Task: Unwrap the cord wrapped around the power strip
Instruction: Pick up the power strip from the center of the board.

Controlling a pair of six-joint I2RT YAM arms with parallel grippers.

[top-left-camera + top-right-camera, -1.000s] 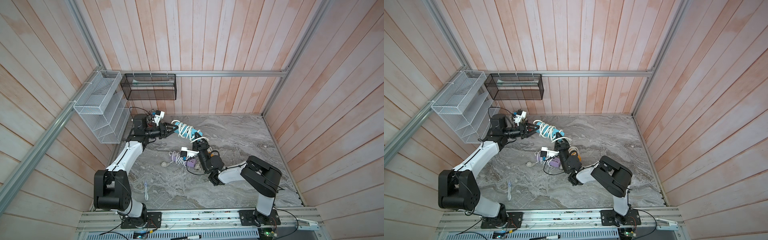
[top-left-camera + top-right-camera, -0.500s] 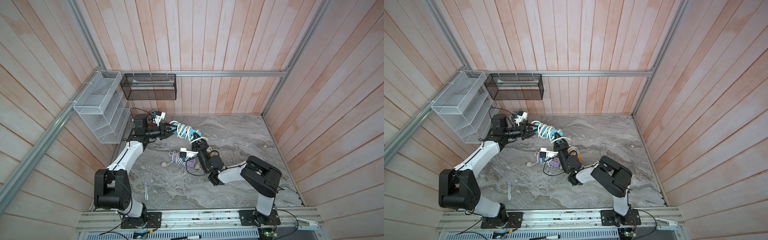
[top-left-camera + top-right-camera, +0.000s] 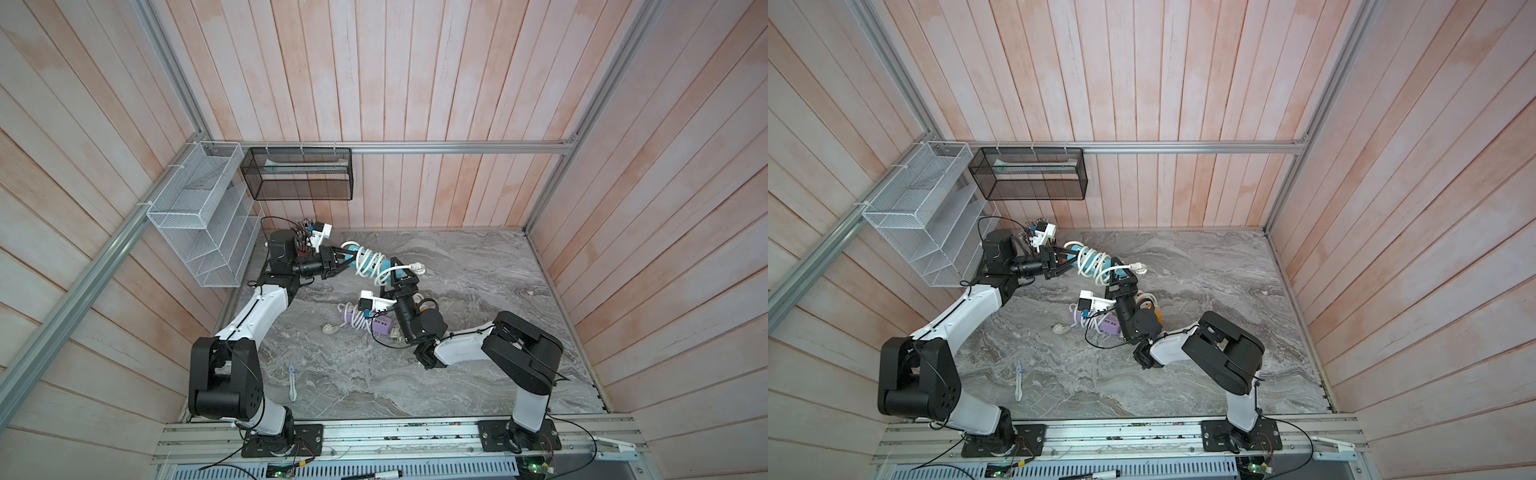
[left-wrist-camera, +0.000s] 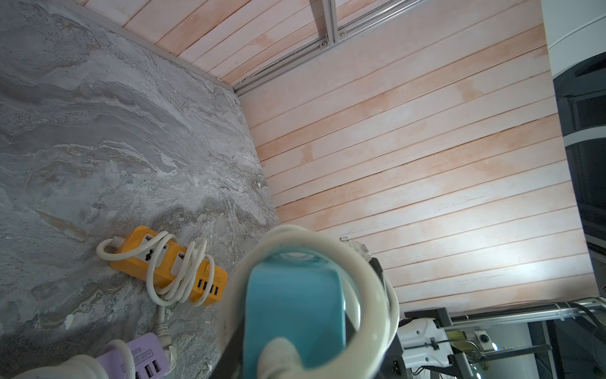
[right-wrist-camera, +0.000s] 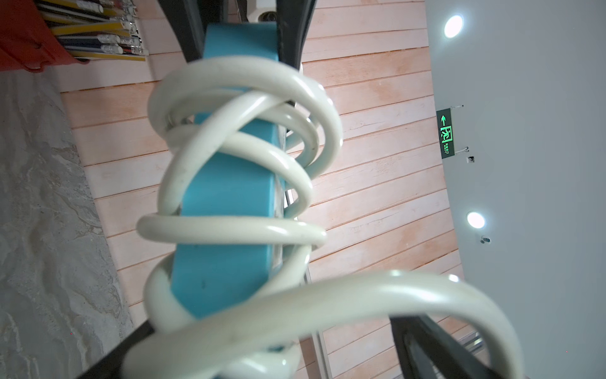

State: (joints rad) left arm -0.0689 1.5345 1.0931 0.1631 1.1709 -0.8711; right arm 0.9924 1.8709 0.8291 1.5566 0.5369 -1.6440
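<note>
A: How many pwr strips are showing?

B: Three. One blue plastic power strip (image 3: 385, 264) is hanging tilted above the grey marble-look table (image 3: 478, 299), a little left of centre. A thick white cord (image 3: 368, 262) is coiling round it, four or five turns, hard to count. Its white plug (image 3: 417, 268) is sticking out past the right arm's tool. One purple plastic strip (image 3: 382, 325) and one orange plastic strip (image 4: 170, 266) are lying on the table, each w/ its own white cord wrapped round.

A: And the grippers?

B: Two. The left gripper (image 3: 345, 261) is clamping one end of the blue strip, black fingers (image 5: 193, 29) pressing both sides. The right gripper (image 3: 402, 269) is standing wide open round the other end, gripping nothing.

A: Baskets?

B: Two on the walls: one white wire basket (image 3: 195, 216), one black mesh basket (image 3: 299, 174).
</note>
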